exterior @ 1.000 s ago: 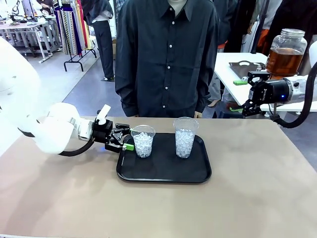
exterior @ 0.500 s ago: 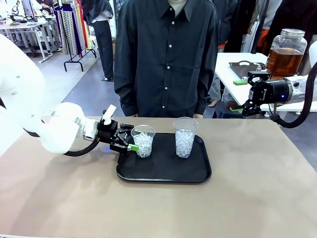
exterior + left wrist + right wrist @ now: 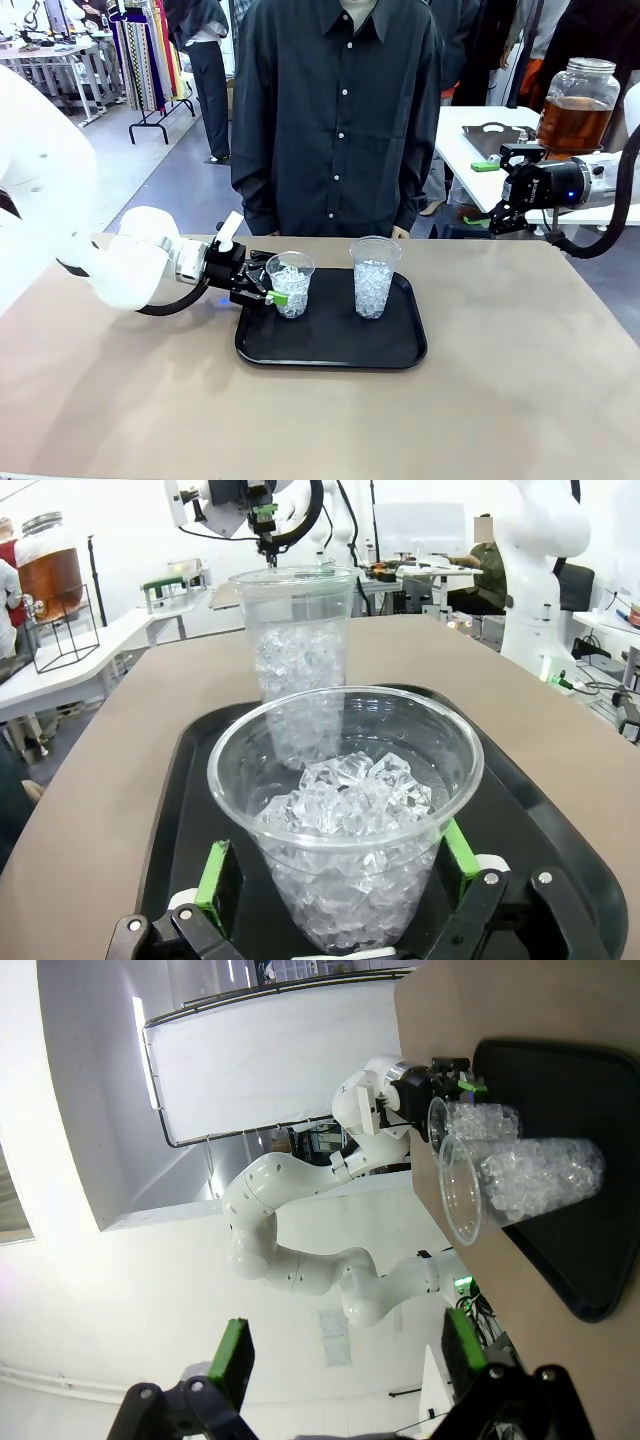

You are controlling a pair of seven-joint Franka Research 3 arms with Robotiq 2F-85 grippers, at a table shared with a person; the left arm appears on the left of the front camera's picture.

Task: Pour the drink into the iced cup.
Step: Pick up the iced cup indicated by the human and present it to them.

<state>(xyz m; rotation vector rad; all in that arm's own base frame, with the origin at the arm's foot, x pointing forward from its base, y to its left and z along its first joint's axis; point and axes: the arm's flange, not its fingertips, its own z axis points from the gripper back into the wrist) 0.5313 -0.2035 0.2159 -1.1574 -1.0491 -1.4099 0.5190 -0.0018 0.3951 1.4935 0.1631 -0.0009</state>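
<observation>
You've got the left tool (image 3: 270, 283) wide open and low over the table (image 3: 500, 400), green pads either side of the shorter iced cup (image 3: 345, 810) on the left of the black tray (image 3: 330, 352); can't tell if the pads touch it; taller iced cup (image 3: 374, 277) upright to its right, same tray; right tool (image 3: 497, 190) open, empty, raised off the table's right edge; the drink (image 3: 570, 125) sits in its lidded glass jar (image 3: 588, 82) on the white side table behind that tool; person (image 3: 335, 110) stands at the far edge.
</observation>
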